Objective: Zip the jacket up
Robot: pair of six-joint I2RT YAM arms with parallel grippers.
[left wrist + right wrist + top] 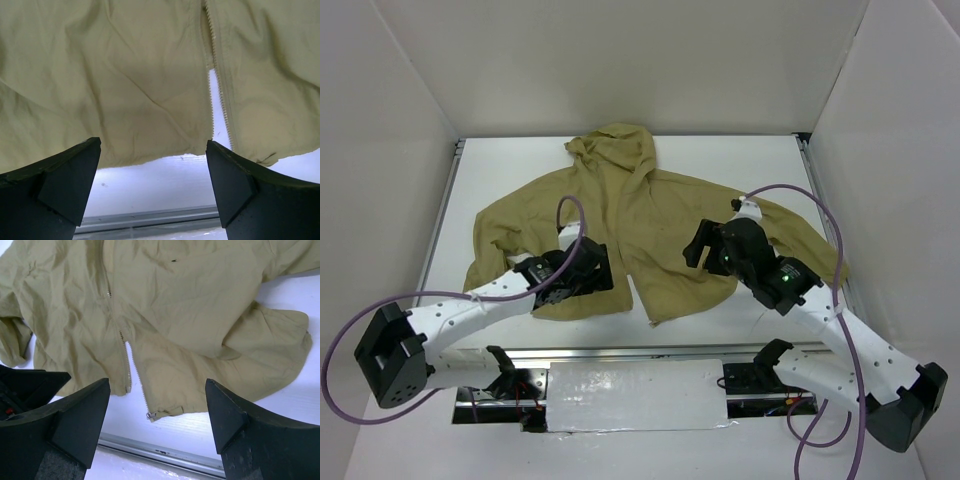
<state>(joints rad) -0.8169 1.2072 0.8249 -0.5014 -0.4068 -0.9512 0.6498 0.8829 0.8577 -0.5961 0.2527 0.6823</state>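
The olive-tan hooded jacket [640, 225] lies flat on the white table, hood at the far side and hem near the arms. Its front zipper [131, 371] is parted at the hem, and the metal slider [149, 415] sits at the bottom corner of the right-hand panel. My left gripper [598, 268] hovers open over the left front panel [125, 85] near the hem, with the zipper teeth [216, 75] to its right. My right gripper [705, 250] hovers open above the right panel [200, 315]. Both are empty.
A metal rail [165, 452] runs along the table's near edge just below the hem. White walls enclose the table [720, 160] on three sides. Purple cables [575, 215] loop above both arms.
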